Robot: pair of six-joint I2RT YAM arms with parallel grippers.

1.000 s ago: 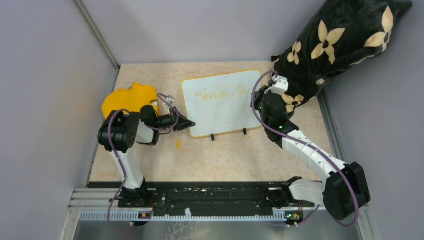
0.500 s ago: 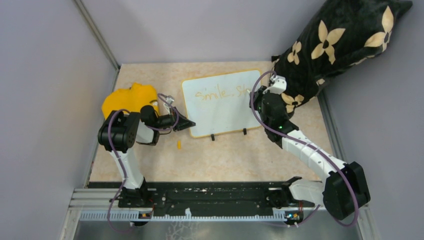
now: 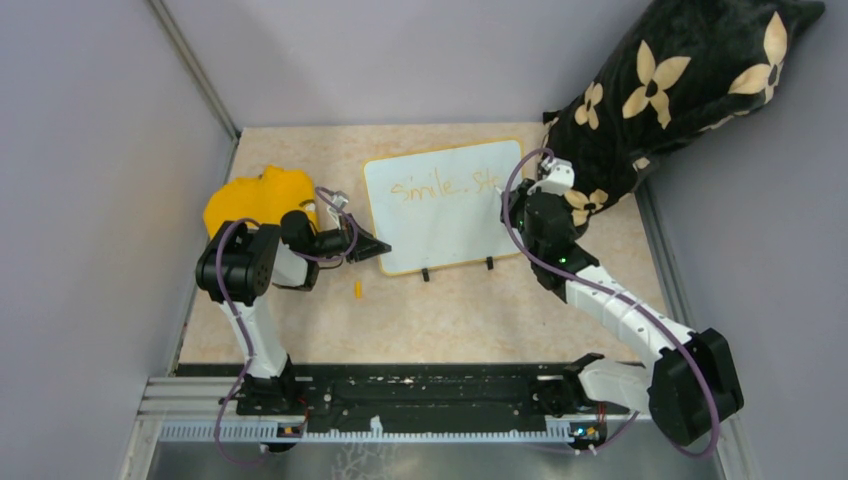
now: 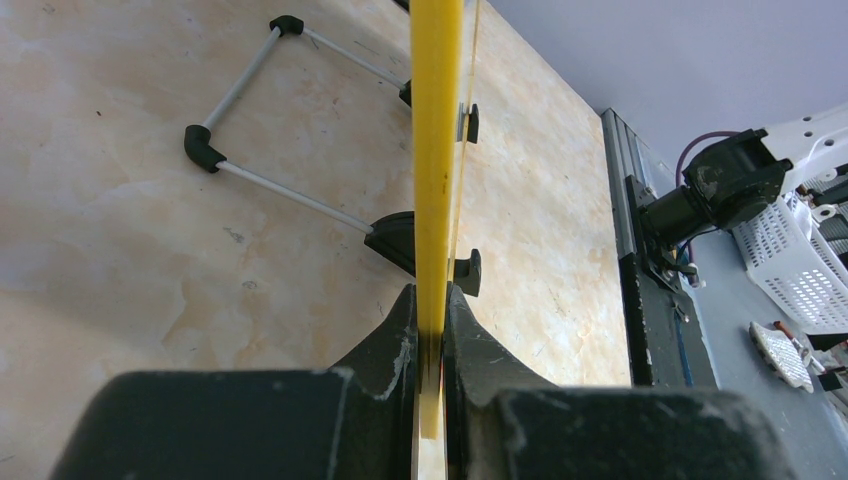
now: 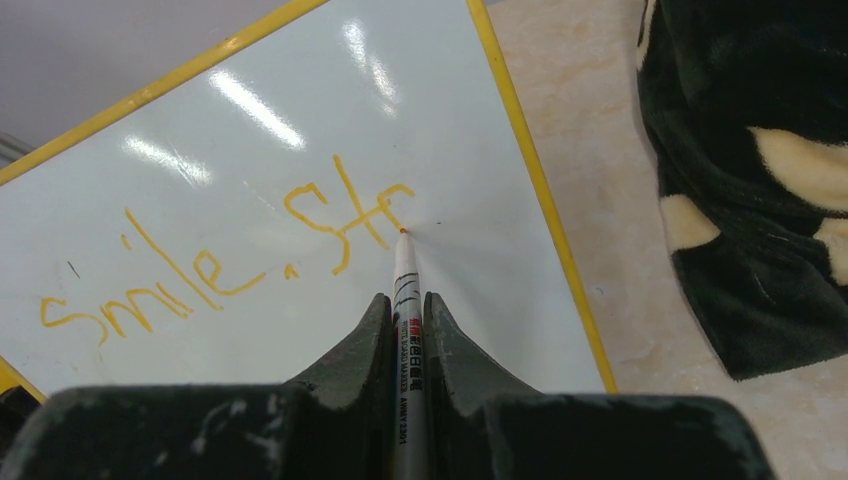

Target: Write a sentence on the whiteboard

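Note:
The whiteboard stands propped on two black feet in the middle of the table, with a thin yellow frame. Orange handwriting on it reads "Smile. St" and the start of another letter in one line. My right gripper is shut on a white marker, and the marker's tip touches the board just right of the last stroke. My left gripper is shut on the board's yellow left edge, seen edge-on in the left wrist view. In the top view the left gripper is at the board's lower left corner.
A yellow cloth lies behind the left arm. A black cushion with cream flowers leans at the back right, close to the right wrist. A small orange marker cap lies on the table before the board. Grey walls enclose the table.
The right gripper with the marker has moved slightly down and right along the board, adding strokes after "S". The left arm and board have not moved.

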